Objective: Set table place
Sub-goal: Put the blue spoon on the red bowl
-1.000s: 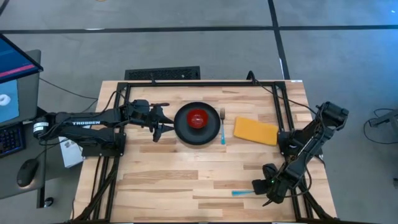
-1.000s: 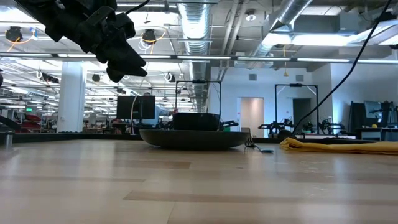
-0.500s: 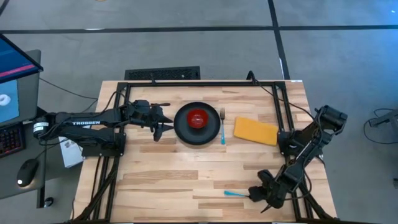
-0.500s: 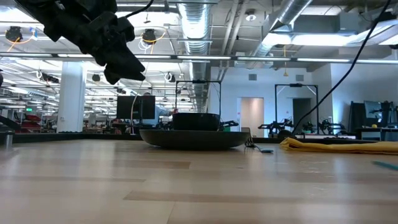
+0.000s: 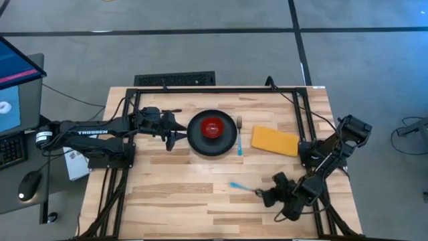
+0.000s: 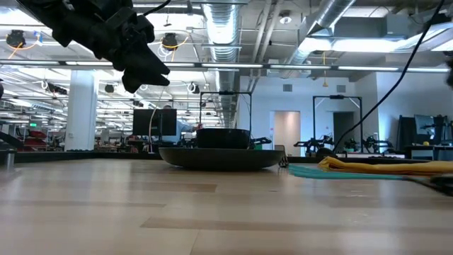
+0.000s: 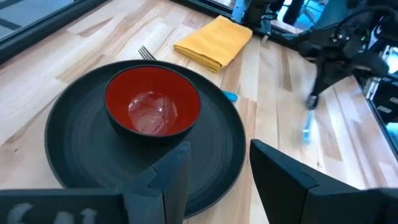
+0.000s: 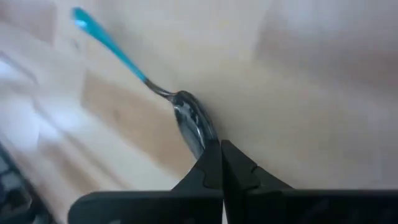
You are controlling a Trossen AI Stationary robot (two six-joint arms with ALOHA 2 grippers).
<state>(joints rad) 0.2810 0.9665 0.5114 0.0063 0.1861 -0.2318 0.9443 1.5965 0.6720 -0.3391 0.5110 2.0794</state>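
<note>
Currently the right gripper (image 5: 265, 196), near the table's (image 5: 167, 201) front right corner, is clamped on the spoon (image 5: 242, 187) by its bowl; the blue handle points toward the plate (image 5: 212, 134) at the table's middle. Spoon's slot is likely beside the fork (image 5: 239, 137), toward the napkin (image 5: 275, 141). The left gripper (image 5: 175, 131), fingers parted, waits at the plate's left rim, farther away.

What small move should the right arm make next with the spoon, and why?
Probably carry it on toward the plate. The right gripper is shut on the spoon by its bowl end, over bare table short of the setting. The fork and napkin already lie beside the plate; the left gripper waits at its other side.
</note>
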